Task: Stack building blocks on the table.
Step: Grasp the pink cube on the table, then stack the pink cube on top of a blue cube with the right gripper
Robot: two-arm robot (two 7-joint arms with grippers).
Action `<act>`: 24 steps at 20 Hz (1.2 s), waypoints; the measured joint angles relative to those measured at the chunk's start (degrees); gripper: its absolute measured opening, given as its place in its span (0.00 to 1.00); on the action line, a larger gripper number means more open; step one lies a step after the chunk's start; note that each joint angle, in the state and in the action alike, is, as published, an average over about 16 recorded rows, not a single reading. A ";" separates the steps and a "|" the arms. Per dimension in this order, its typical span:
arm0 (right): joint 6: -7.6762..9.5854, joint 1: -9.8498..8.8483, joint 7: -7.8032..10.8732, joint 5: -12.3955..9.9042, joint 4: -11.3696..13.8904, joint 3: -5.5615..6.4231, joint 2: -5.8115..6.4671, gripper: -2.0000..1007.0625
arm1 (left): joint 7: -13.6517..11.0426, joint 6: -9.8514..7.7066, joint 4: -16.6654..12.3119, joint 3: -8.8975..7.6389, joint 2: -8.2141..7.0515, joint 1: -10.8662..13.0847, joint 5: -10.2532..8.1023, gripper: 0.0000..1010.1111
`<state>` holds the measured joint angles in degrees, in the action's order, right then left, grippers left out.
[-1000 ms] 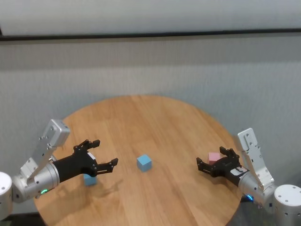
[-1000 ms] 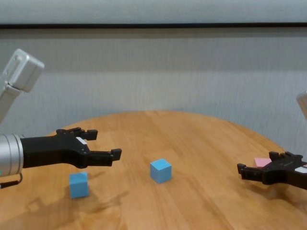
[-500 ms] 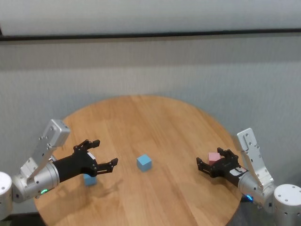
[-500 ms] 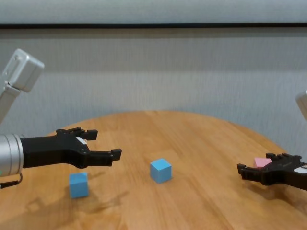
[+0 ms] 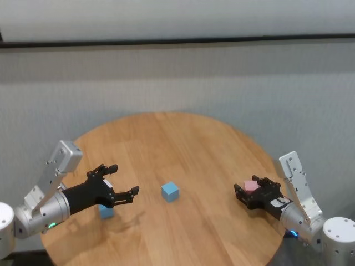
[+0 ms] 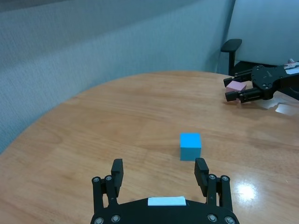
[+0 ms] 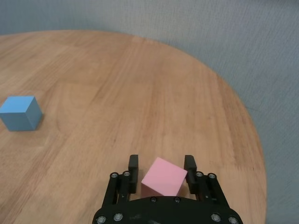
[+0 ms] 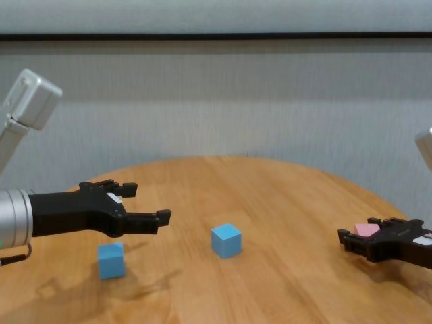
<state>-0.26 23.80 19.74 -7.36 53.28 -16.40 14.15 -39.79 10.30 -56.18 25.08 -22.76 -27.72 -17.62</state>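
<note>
A pale pink block sits at the right side of the round wooden table, and my right gripper is closing on it, a finger on each side. The same pink block shows in the head view inside the right gripper. One light blue block rests near the table's middle, also visible in the left wrist view. The other light blue block lies on the left, partly under my left gripper, which hovers above the table with its fingers open and nothing between them.
A grey wall stands close behind the table. A dark chair is beyond the table's edge on the right arm's side. The table's rim runs close to the right gripper.
The right gripper's fingers have closed in from wide open toward the pink block. The left arm and both blue blocks have not moved.
</note>
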 joint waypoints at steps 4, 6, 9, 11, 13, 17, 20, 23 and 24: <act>-0.04 -0.08 0.08 0.13 0.08 0.19 -0.08 0.56 | 0.00 0.00 0.00 0.00 0.00 0.00 0.00 0.99; -0.11 -0.14 0.09 0.19 0.21 0.28 -0.10 0.53 | 0.00 0.00 0.00 0.00 0.00 0.00 0.00 0.99; -0.30 -0.31 0.05 0.28 0.69 0.46 -0.04 0.50 | 0.00 0.00 0.00 0.00 0.00 0.00 0.00 0.99; -0.45 -0.48 -0.02 0.33 1.21 0.60 0.06 0.49 | 0.00 0.00 0.00 0.00 0.00 0.00 0.00 0.99; -0.62 -0.74 -0.13 0.39 2.00 0.77 0.21 0.49 | 0.00 0.00 0.00 0.00 0.00 0.00 0.00 0.99; -0.87 -1.62 -0.39 0.53 4.56 1.12 0.67 0.49 | 0.00 0.00 0.00 0.00 0.00 0.00 0.00 0.99; -0.82 -2.56 -0.55 0.71 7.20 1.33 1.20 0.49 | 0.00 0.00 0.00 0.00 0.00 0.00 0.00 0.99; -0.58 -3.57 -0.64 1.04 10.17 1.40 1.86 0.49 | 0.00 0.00 0.00 0.00 0.00 0.00 0.00 0.99; -0.48 -3.88 -0.64 1.17 11.16 1.38 2.07 0.49 | 0.00 0.00 0.00 0.00 0.00 0.00 0.00 0.99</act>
<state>-0.74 19.92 19.11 -6.19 64.44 -15.02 16.23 -39.79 10.30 -56.18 25.08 -22.76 -27.72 -17.62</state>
